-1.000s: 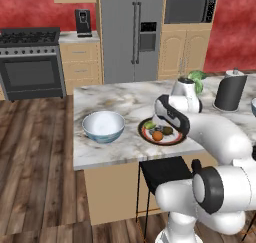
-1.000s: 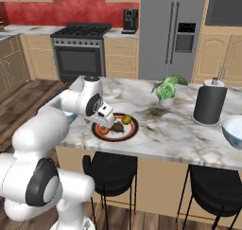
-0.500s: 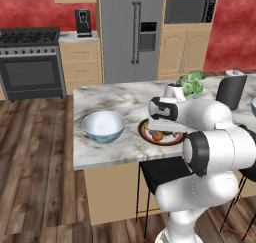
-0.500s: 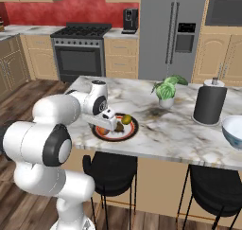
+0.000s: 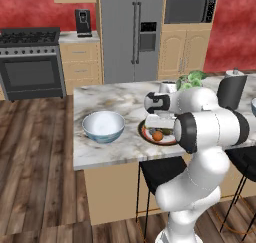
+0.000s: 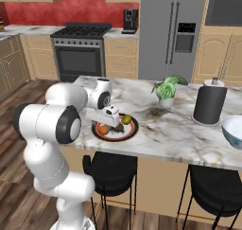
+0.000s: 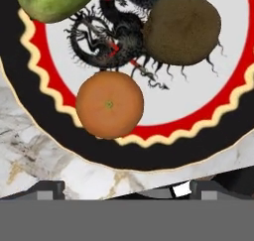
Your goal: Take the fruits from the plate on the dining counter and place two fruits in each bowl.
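Observation:
The plate [image 7: 163, 153], black-rimmed with a red ring, lies on the marble dining counter [image 5: 100, 154] with the fruits on it. In the hand view the orange fruit [image 7: 109, 104] is nearest, the dark brown one [image 7: 182, 30] beyond it to the right, and a green one [image 7: 54, 1] at the top left. My gripper [image 7: 129, 189] hangs open just above the plate's near rim, with nothing between its fingers. The right base view shows the gripper [image 6: 109, 121] over the plate [image 6: 124, 135], beside a yellow-green fruit [image 6: 126, 119]. One bowl [image 5: 103, 126] stands left of the plate; the other bowl [image 6: 234, 129] is far right.
A potted plant [image 6: 166, 89] and a dark cylinder [image 6: 209, 103] stand on the counter behind and to the right of the plate. Black stools [image 6: 111, 167] are tucked under the counter's near edge. Stove [image 5: 31, 62] and fridge [image 5: 132, 32] line the back wall.
My arm has straightened up, its elbow rising and moving toward the counter. The hand has stayed over the plate with its jaws open.

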You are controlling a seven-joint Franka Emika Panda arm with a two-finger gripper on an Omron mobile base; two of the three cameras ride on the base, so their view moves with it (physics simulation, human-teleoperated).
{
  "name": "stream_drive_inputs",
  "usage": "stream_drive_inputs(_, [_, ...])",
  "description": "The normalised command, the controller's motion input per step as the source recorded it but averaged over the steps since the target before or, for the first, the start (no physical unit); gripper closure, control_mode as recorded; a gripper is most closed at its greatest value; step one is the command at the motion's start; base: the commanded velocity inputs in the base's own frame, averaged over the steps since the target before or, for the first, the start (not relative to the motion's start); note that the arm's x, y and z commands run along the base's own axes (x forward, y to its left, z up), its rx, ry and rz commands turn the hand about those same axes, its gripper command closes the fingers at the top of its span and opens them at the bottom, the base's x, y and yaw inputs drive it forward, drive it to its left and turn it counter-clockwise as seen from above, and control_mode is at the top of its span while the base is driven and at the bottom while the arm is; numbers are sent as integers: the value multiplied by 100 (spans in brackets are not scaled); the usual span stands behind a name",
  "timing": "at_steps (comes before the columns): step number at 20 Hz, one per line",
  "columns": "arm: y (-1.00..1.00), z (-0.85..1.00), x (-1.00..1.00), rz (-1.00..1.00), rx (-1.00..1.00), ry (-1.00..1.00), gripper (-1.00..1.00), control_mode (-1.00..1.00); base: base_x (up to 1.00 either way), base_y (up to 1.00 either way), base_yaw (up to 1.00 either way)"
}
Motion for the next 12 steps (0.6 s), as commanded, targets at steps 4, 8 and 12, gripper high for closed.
stream_drive_inputs(4, [0,-23,21,0,0,0,-100,-100,0,0,0])
stream_drive_inputs(8, [0,-29,17,0,0,0,-100,-100,0,0,0])
stream_drive_inputs(12, [0,-28,10,0,0,0,-100,-100,0,0,0])
